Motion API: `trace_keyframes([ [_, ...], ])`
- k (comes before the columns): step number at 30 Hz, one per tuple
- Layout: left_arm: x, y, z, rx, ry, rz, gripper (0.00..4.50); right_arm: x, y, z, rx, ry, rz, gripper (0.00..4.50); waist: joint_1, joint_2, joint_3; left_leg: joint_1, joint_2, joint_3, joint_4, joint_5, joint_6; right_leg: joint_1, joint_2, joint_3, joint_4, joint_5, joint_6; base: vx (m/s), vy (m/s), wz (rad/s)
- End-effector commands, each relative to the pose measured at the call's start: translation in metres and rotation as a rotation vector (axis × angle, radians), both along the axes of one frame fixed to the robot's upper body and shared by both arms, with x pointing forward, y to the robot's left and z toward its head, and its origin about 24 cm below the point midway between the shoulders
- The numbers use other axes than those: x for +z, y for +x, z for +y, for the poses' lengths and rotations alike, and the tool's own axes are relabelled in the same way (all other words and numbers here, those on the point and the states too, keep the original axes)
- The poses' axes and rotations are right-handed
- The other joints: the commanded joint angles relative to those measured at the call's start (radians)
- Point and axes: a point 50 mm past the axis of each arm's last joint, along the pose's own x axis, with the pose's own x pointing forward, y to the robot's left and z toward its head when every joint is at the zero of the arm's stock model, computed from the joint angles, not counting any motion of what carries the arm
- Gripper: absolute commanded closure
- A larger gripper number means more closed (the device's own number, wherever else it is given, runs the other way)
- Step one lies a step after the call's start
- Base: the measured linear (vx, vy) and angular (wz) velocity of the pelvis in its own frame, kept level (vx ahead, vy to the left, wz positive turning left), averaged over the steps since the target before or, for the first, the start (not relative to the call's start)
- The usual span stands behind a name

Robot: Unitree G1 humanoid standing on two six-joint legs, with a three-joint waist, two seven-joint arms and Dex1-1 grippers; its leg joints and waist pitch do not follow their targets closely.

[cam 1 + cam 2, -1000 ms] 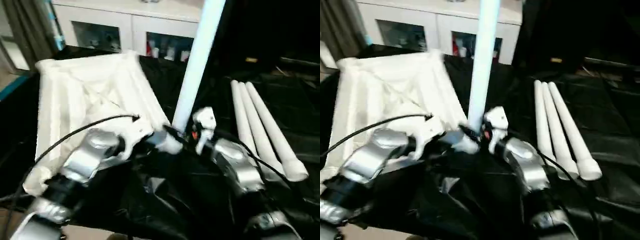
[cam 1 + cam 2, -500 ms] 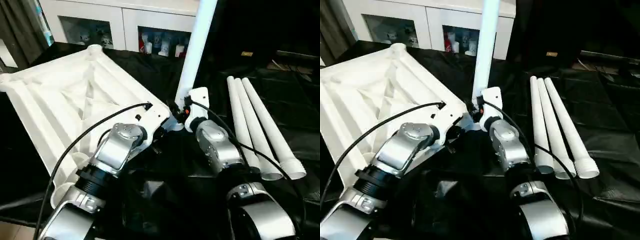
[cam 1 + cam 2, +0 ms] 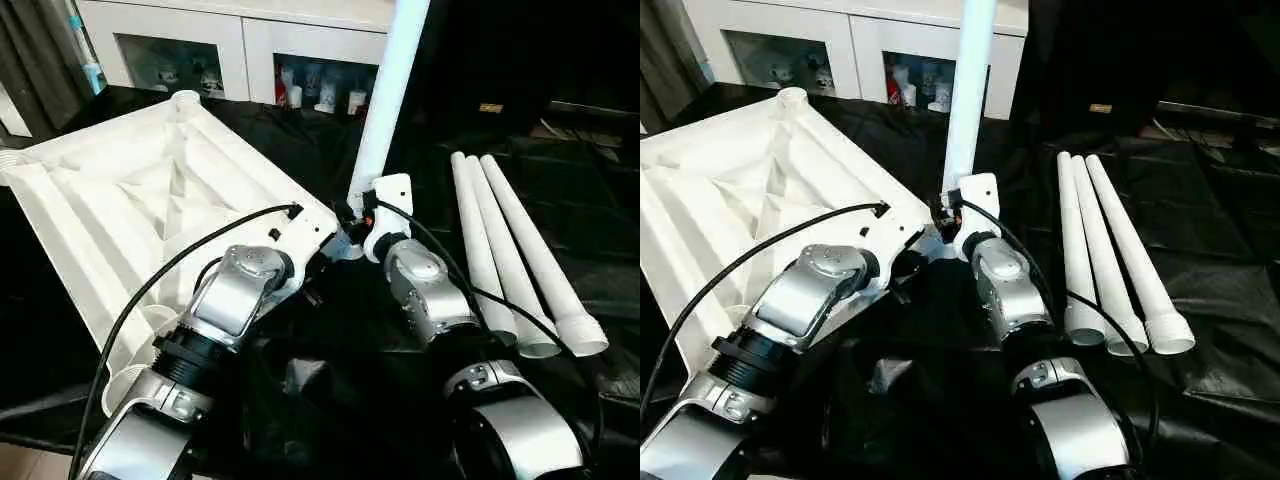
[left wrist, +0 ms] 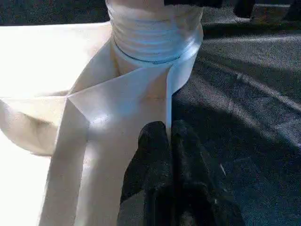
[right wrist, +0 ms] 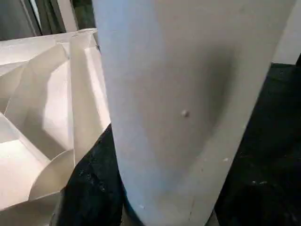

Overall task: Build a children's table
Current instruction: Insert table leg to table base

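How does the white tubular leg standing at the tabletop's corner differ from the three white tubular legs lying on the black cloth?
The standing white tubular leg is upright, its lower end at a corner socket of the ribbed white plastic tabletop; the three lying legs rest flat, side by side, apart from the tabletop. The right gripper is at the standing leg; nothing holds the lying ones. All four are long white tubes.

A home-like room: a white cabinet (image 3: 250,45) with glass-fronted shelves of small bottles stands behind the black-draped work surface (image 3: 330,400), grey curtains (image 3: 40,60) beside it.
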Motion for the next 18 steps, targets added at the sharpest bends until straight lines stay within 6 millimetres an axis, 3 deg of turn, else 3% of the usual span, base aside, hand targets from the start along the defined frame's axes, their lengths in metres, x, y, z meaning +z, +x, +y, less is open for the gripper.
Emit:
trace_keyframes([
  [1,0.008,0.002,-0.008,-0.040,-0.010,-0.032,4.50,-0.040,-0.019,0.016,0.084,-0.006,0.187,1.85,0.004,0.018,-0.045,0.017,0.064,-0.027,-0.085,-0.255,-0.003,0.025,-0.093,0.053,-0.084,-0.145,-0.218,0.000,0.000,0.00],
  [5,0.008,0.000,-0.007,-0.091,-0.021,-0.047,4.50,-0.032,-0.017,0.016,0.107,0.017,0.157,1.54,0.003,0.021,-0.053,0.016,0.064,-0.025,-0.078,-0.197,0.009,0.030,-0.092,0.053,-0.073,-0.053,-0.235,0.000,0.000,0.00],
  [10,0.009,-0.004,-0.004,-0.136,-0.033,-0.057,4.50,-0.018,-0.014,0.013,0.172,0.026,0.089,1.16,0.003,0.024,-0.059,0.013,0.063,-0.022,-0.069,-0.123,0.047,0.040,-0.091,0.050,-0.061,0.073,-0.268,0.000,0.000,0.00],
  [18,0.012,-0.006,0.008,-0.187,-0.038,-0.074,4.50,0.003,-0.016,-0.006,0.278,0.033,-0.001,0.52,0.008,0.025,-0.068,0.015,0.063,-0.020,-0.058,-0.043,0.092,0.045,-0.088,0.046,-0.048,0.178,-0.293,0.000,0.000,0.00],
])
